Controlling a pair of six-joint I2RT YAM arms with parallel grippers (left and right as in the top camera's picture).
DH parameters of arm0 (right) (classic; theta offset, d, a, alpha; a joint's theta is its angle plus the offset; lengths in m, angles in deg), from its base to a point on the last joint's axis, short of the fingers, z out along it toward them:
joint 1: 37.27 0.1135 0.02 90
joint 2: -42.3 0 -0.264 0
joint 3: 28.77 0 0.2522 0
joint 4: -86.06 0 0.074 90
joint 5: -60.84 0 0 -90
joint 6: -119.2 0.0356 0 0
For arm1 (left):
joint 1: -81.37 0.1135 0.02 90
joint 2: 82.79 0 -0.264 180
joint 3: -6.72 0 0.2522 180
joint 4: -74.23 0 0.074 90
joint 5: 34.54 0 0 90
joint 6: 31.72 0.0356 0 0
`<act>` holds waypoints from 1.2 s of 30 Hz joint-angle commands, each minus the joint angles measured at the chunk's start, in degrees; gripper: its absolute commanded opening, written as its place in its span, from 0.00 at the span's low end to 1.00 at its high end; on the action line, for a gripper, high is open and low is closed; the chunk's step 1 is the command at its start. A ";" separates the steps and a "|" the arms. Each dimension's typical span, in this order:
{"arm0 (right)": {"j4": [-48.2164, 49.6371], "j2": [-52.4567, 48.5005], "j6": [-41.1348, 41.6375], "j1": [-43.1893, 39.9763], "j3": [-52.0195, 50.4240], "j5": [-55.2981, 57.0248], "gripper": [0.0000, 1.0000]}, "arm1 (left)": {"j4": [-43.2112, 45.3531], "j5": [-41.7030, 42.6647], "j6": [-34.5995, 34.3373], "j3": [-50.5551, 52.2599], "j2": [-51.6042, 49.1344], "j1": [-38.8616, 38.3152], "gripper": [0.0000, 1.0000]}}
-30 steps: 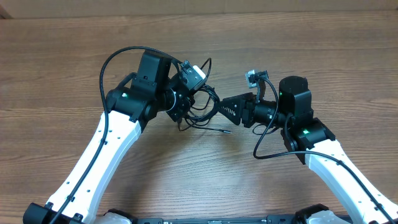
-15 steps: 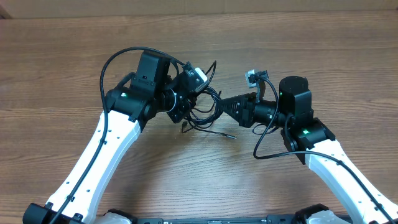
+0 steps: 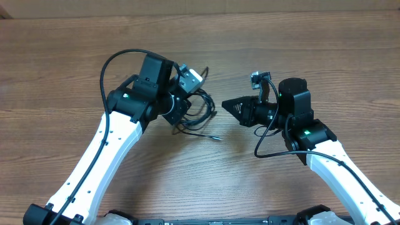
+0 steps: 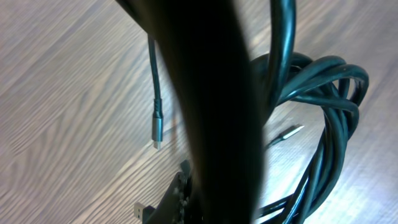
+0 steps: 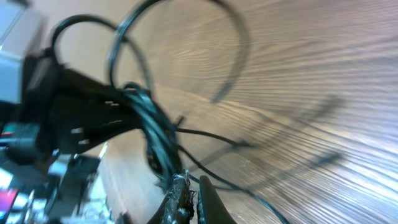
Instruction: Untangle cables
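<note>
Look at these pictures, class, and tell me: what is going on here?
Two robot arms are working on a tangle of thin black cables over a wooden table. The left gripper is shut on the bunch, with one plug end hanging above the wood. The right gripper is shut too, its tip just beside the tangle; whether it pinches a thin strand cannot be told. The cables are bunched in loops, not yet untangled.

- The left arm (image 3: 115,140) bends inward, with the left gripper (image 3: 182,108) closed.
- The right arm (image 3: 337,165) bends inward, with the right gripper (image 3: 226,105) closed and pointing left.
</note>
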 commanded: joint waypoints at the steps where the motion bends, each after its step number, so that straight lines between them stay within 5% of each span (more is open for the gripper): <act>1: -0.44 0.35 4.22 -0.20 0.33 6.19 0.04 | -0.04 -4.46 -0.98 -0.44 0.76 0.46 0.04; 5: -0.37 0.35 3.98 -0.20 0.33 5.27 0.05 | -0.02 -2.84 -0.24 -0.44 0.76 0.46 0.04; 14: 0.31 0.35 -3.65 -0.20 0.33 -1.70 0.53 | 3.32 10.75 4.44 -0.44 0.76 0.46 0.04; 36: 3.04 0.37 -3.58 -0.20 0.33 -5.53 0.51 | 4.87 15.39 4.28 -0.44 0.76 0.48 0.04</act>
